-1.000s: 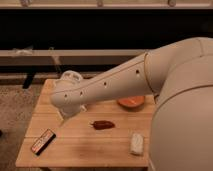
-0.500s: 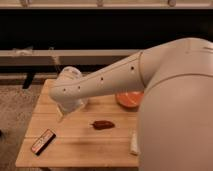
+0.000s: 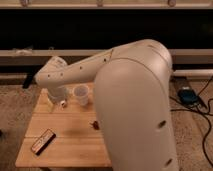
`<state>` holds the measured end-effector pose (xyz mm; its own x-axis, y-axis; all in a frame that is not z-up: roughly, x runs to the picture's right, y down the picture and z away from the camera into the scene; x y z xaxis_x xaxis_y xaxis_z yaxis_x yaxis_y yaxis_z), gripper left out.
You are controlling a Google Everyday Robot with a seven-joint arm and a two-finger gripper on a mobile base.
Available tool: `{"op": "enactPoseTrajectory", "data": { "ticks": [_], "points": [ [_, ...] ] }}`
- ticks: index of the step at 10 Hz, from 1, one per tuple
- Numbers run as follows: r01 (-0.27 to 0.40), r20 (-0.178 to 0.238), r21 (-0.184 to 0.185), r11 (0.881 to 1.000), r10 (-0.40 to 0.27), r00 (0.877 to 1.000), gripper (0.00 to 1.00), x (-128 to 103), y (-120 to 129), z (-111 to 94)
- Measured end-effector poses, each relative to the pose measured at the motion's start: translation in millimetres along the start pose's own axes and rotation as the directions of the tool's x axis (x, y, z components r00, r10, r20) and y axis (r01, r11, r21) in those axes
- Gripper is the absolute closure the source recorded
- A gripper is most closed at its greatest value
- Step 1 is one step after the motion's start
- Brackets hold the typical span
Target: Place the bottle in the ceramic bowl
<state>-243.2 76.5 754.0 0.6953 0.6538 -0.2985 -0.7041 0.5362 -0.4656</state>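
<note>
Open and empty, the end effector (image 3: 58, 95) hangs beside the white cup (image 3: 81, 94), while the arm (image 3: 135, 110) hides the table's (image 3: 70, 145) right side.

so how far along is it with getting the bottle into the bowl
Nothing looks done yet. In hand: the gripper hangs well above the table's back left corner, just left of the white cup, jaws open, holding nothing that shows. Left: grasp the bottle, carry and place it. The arm hides the bowl, and the bottle cannot be made out.
</note>
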Motion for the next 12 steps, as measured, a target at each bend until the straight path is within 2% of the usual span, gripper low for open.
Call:
{"op": "enactPoseTrajectory", "data": {
  "ticks": [2,4,7,11,12],
  "points": [
    [0.015,-0.023,-0.005,1.0,-0.016,1.0,0.2,-19,-8,14],
    [0.04,-0.035,-0.023,0.999,-0.041,0.999,0.2,-44,-2,29],
    [0.06,-0.046,-0.035,0.998,-0.061,0.997,0.2,-69,-2,48],
    [0.061,-0.072,-0.019,0.998,-0.062,0.995,0.2,-94,-12,74],
    [0.059,-0.073,-0.011,0.998,-0.06,0.996,0.2,-100,-21,79]
  ]
}}
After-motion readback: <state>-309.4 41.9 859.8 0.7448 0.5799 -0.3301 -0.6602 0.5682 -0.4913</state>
